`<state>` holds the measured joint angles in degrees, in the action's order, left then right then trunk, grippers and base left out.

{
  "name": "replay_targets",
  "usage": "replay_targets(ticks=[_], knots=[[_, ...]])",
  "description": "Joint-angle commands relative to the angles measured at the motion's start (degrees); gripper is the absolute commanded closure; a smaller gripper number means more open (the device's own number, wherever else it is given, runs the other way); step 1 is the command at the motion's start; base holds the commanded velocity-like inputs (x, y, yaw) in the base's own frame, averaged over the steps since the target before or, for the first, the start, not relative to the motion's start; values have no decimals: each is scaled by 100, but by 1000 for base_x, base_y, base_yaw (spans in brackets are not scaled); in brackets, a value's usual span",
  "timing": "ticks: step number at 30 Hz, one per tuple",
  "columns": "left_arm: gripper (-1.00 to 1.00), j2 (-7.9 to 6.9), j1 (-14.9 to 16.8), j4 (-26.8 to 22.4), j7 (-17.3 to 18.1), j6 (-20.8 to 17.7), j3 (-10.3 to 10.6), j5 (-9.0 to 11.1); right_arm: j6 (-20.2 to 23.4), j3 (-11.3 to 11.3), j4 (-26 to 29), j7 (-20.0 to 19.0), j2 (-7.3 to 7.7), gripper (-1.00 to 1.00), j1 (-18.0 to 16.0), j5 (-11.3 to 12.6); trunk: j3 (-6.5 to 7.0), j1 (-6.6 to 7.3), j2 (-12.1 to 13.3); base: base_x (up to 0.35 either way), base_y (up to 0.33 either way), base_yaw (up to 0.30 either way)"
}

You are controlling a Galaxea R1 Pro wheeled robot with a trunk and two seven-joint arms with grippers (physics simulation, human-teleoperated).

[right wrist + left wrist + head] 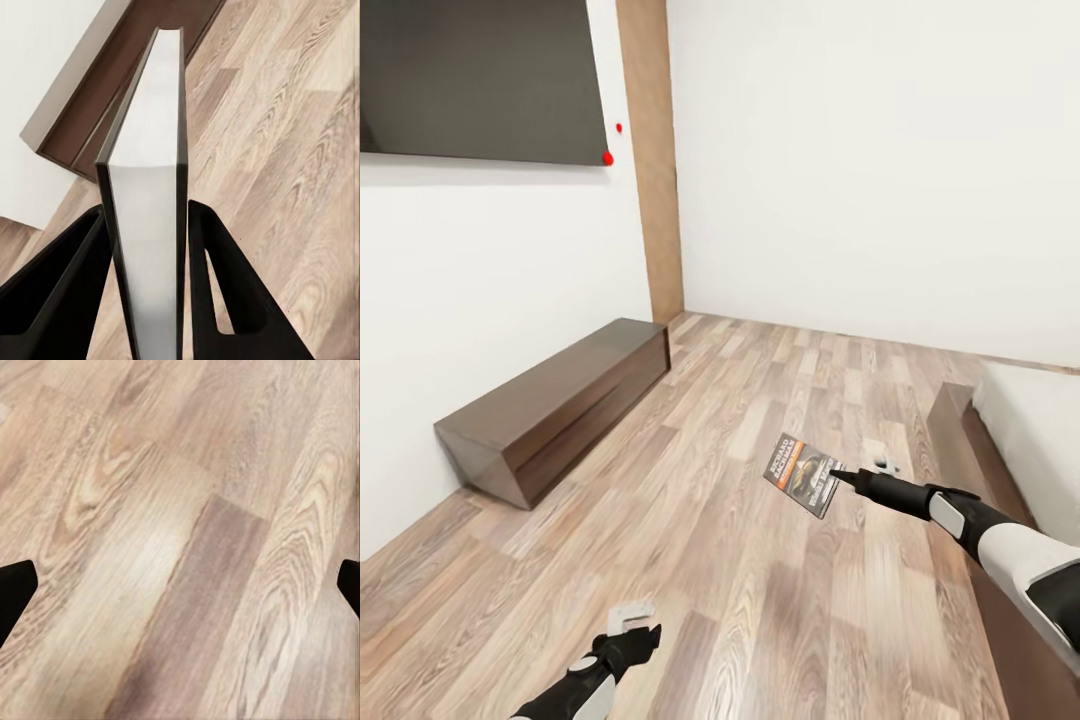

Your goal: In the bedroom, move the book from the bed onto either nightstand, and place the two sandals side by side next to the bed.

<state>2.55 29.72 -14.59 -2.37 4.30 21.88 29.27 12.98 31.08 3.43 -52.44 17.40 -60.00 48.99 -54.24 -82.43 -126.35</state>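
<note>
Fingers [217,292] of the right gripper [838,478] clamped the small dark orange-banded paperback book [804,474], carried over the wood-plank floor [740,560], spine pointing away; left gripper [638,632] spread wide, idle.

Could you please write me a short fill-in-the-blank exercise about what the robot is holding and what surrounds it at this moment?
1. The right gripper is shut on the ____.
2. The left gripper hangs open over the wood-plank ____.
3. The long dark bench stands against the white ____ at the robot's left.
4. In the right wrist view, the book sits ____ the two black fingers.

Missing words: book; floor; wall; between
</note>
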Motion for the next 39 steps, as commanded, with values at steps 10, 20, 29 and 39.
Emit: replay_targets(ticks=[10,20,29,39], knots=[[-100,0,-2,8,0,2,-1,1,-75,-41,7,2,-3,100,0,-3,0,0,0,332,97,-293],[-100,2,-2,12,0,9,0,2,-395,-39,-32,48,-8,100,17,12,0,0,0,332,129,-105],[-100,0,-2,17,0,10,-3,7,-520,-39,-36,9,-8,100,31,12,0,0,0,332,117,-2],[-100,0,-44,15,0,10,0,9,-542,-32,-36,6,-9,100,96,1,0,0,0,332,113,0]])
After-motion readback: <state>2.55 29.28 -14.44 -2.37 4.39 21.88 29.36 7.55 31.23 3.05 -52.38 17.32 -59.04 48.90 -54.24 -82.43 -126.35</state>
